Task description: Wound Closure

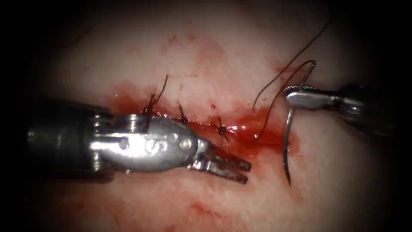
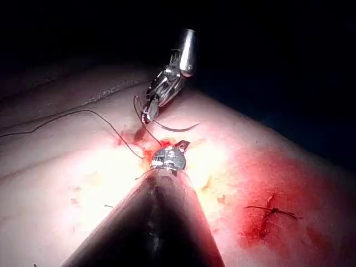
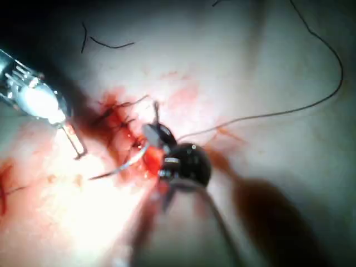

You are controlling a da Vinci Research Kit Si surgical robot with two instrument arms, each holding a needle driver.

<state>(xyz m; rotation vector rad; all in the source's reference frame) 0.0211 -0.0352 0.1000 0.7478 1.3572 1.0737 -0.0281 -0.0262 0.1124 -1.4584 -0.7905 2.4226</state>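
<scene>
Currently, status per item:

right tool (image 1: 296, 93): jaws clamped on the needle (image 1: 286, 146), gripping near its thread end; the rest of the curve hangs down free, tip pointing at the tissue (image 1: 223, 51) just below the right end of the cut (image 1: 206, 126).
needle: out of the tissue; the tip looks near the surface, contact not clear.
left tool (image 1: 227, 166): jaws narrowly parted, holding nothing, hovering beside the cut on its lower edge, near the knotted stitches (image 1: 221, 128).
thread (image 1: 283, 77): runs from the needle's back end in loose loops, one strand entering the red fluid (image 1: 253, 129) at the right end of the cut, another trailing off up and right.
risk, grip: hold sits far back on the curve, so any side load on the tip likely swivels the needle in the jaws.
risk, thread: slack loops lie close to the needle and right tool; a snag or wrap seems possible.
risk, view: fluid pools over the open right end, hiding the edges, so a bite could land off-line.
risk, left tool: tips sit close to finished stitches; a nudge could catch them.
</scene>
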